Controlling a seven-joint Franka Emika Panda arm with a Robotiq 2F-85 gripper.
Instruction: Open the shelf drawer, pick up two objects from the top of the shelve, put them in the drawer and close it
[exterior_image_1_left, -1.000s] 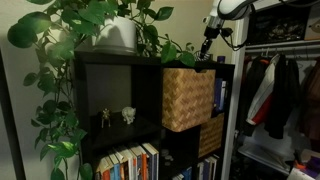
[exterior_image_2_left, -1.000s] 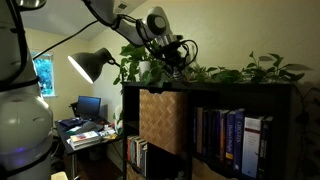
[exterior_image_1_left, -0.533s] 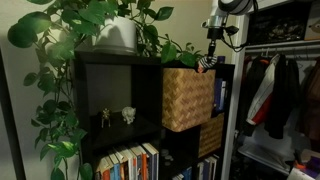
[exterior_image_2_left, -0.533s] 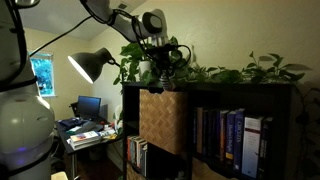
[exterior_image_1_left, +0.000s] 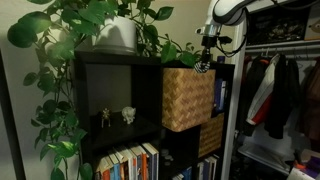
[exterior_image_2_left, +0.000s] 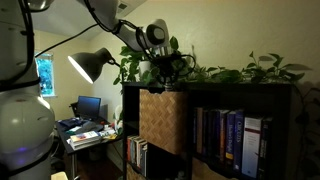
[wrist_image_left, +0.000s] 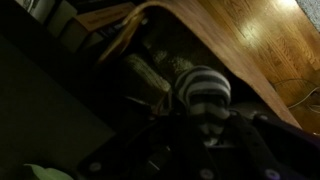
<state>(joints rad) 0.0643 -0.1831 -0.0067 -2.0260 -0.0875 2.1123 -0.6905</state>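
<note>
The shelf drawer is a woven basket (exterior_image_1_left: 187, 98) in the top middle cube of the black shelf (exterior_image_1_left: 110, 60); it stands pulled out toward the front in both exterior views (exterior_image_2_left: 163, 120). My gripper (exterior_image_1_left: 205, 60) hangs just above the basket's rim and is shut on a small black-and-white striped object (exterior_image_1_left: 203, 67). In the wrist view the striped object (wrist_image_left: 204, 90) sits between the dark fingers (wrist_image_left: 208, 135), with the dim basket interior below holding a pale object (wrist_image_left: 150, 75). The gripper also shows in an exterior view (exterior_image_2_left: 166, 72).
A potted plant (exterior_image_1_left: 115, 32) with trailing leaves covers the shelf top. Two small figurines (exterior_image_1_left: 117, 116) stand in the left cube and books (exterior_image_2_left: 225, 140) fill others. A desk lamp (exterior_image_2_left: 90, 65) stands beside the shelf, and clothes (exterior_image_1_left: 280, 95) hang nearby.
The gripper has come down from the shelf top's edge with the striped object and shifted slightly over the basket.
</note>
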